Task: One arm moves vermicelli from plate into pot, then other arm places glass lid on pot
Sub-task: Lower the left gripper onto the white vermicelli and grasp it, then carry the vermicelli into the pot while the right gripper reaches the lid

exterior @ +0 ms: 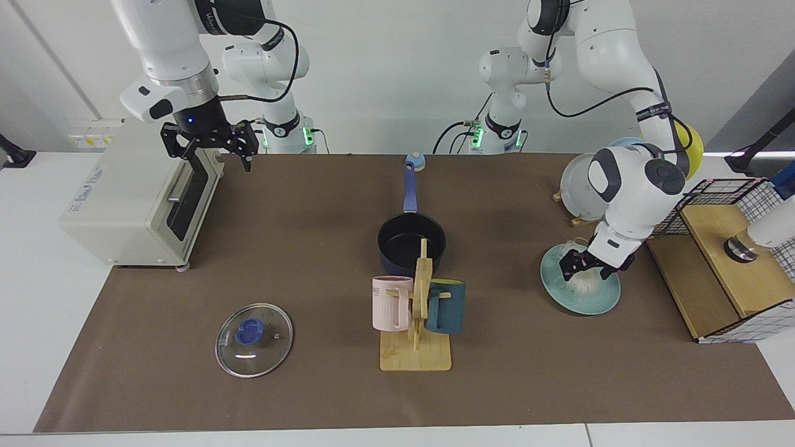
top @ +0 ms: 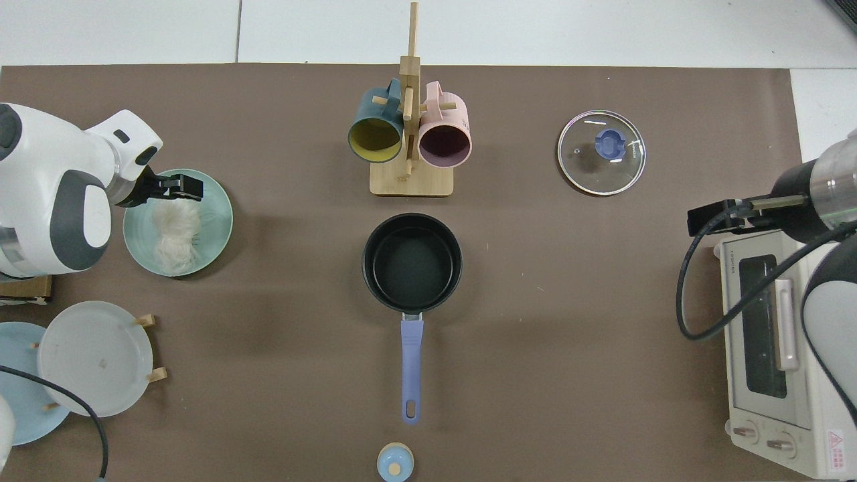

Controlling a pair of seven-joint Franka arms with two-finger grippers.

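Left gripper [exterior: 589,268] open wide, low over vermicelli [exterior: 584,284] on plate [exterior: 596,300]: straddle bundle centrally, close gently, lift clear toward pot [exterior: 411,243]; right gripper [exterior: 211,141] open, waiting far left.

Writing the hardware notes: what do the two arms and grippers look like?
Both arms have glossy white rounded shells with dark grey joint caps, black bands with white lettering, external black cables and green base lights. The left gripper and the right gripper are black two-finger units; the right wrist has a silver ring and a blue light.
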